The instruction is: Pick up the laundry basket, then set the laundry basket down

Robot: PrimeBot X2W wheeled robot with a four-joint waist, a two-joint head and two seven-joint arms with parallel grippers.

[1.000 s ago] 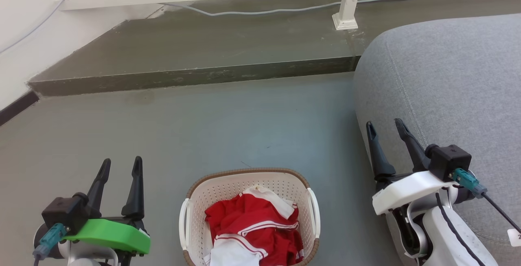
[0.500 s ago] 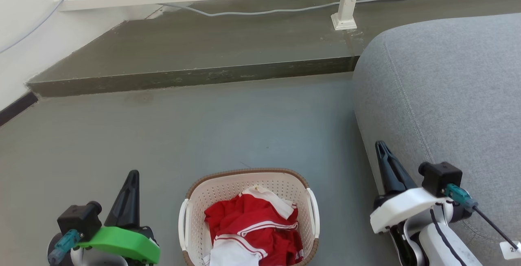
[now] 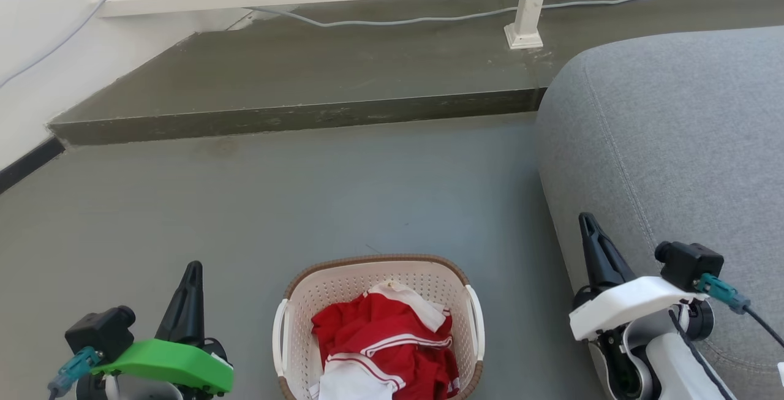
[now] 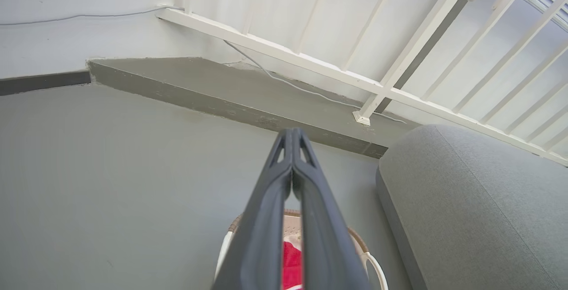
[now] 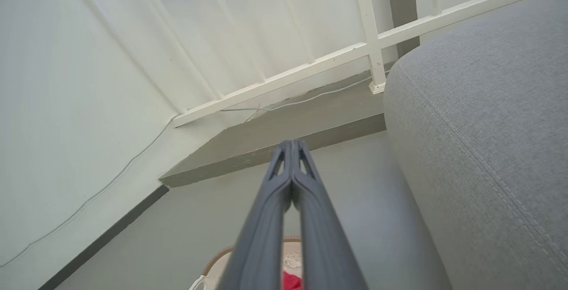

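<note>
- Cream-white laundry basket (image 3: 343, 283), holding red clothing (image 3: 392, 339), standing on the floor (image 3: 367, 192)
- Left pincer (image 3: 193, 268) and right pincer (image 3: 587, 221): fingers pressed together, empty, flanking the basket without contact
- Recommended: open both, descend evenly onto the white side handles (image 3: 479, 320), lift level
- Grey sofa (image 3: 674, 143) at right: keep clear

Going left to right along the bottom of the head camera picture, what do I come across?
left gripper → laundry basket → right gripper
</note>
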